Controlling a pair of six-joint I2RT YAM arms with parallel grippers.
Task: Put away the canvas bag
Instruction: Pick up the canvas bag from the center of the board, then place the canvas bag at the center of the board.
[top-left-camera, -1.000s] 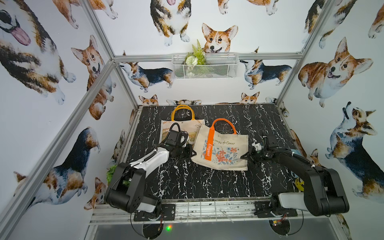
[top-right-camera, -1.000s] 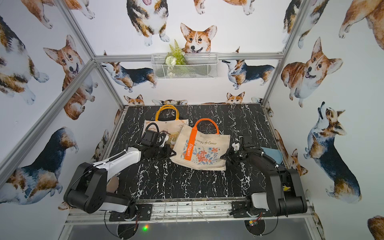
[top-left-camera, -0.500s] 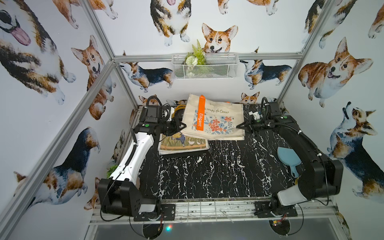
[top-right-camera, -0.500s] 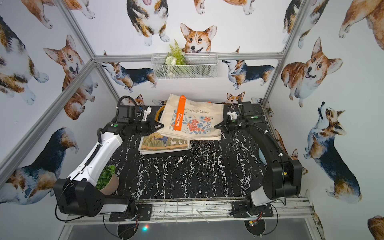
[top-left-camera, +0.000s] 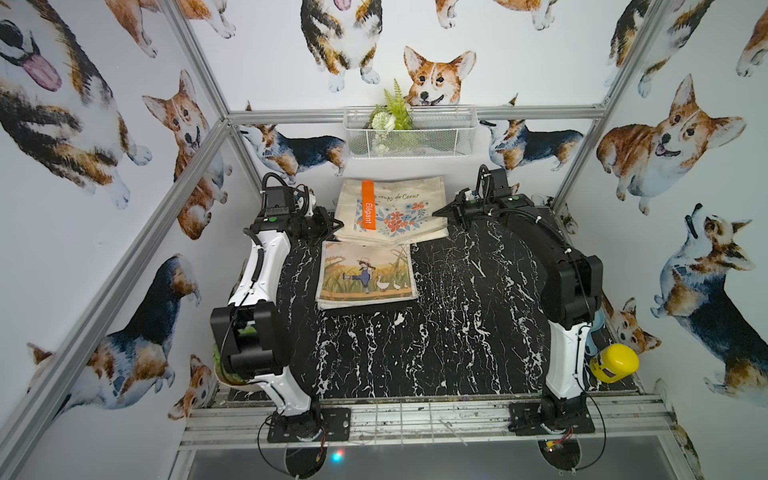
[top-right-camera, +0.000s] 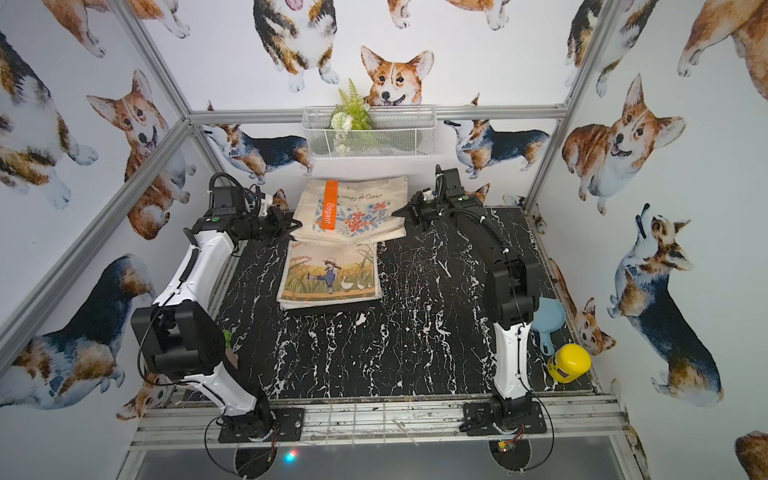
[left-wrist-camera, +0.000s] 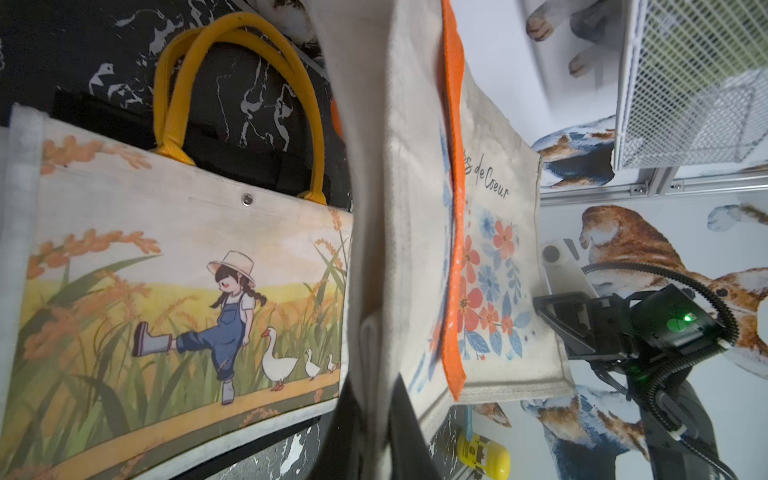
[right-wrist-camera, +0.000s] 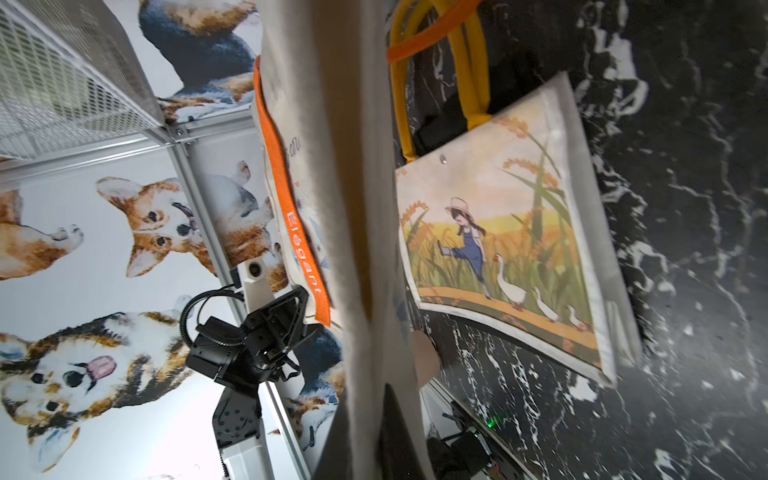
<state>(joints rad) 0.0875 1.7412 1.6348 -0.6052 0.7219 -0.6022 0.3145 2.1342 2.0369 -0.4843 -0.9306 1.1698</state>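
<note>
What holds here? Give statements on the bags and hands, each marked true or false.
1. The left hand and right hand each grip a side of the cream floral canvas bag with orange strap. True.
2. A green fern sprig sits in the white wire basket. True.
3. The girl-and-geese printed canvas bag sits in that basket. False: it lies flat on the black marble tabletop.
4. The yellow plastic jar stands on the girl-and-geese bag. False: it stands beside the right arm.
</note>
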